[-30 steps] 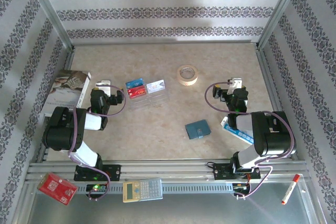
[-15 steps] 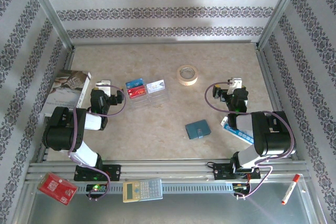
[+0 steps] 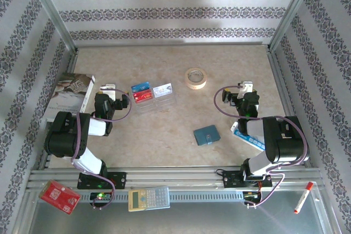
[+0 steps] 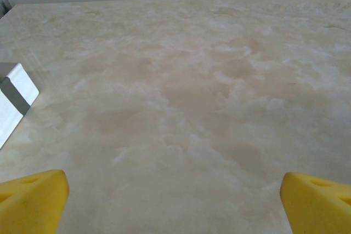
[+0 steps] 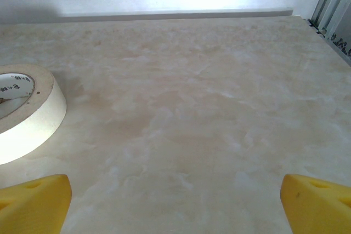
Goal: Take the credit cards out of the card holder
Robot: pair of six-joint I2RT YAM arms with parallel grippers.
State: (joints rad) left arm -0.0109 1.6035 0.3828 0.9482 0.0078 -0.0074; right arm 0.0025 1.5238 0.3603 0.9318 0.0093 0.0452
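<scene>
**Both Grippers Empty, Wallet Lying Nearer the Right Arm**

From above, a beige marbled table (image 3: 164,58) sat inside walls of striped, patterned paper. The wallet lay flat at the front middle, nearer the right arm. The credit cards (image 3: 143,98), blue, red and silver-grey, lay in the clear card holder, just beside the left gripper (image 3: 108,87). A tape roll (image 3: 195,78) rested further back, between the cards and the right gripper (image 3: 246,87). The cards remained inside the holder.

In the left wrist view, bare tabletop ran ahead, with a white box (image 4: 13,94) at the left edge. The yellow fingertips (image 4: 33,198) stood wide apart with nothing between them.

In the right wrist view, the tape roll lay at the left, and the fingertips (image 5: 315,201) were likewise spread and empty.

The left arm looked the better choice for reaching the holder. It would probably go best with one gripper pinning a panel flat while the other drew each card out along its slot. A thin card pulled at an angle could jam or drag the holder across the smooth table.
</scene>
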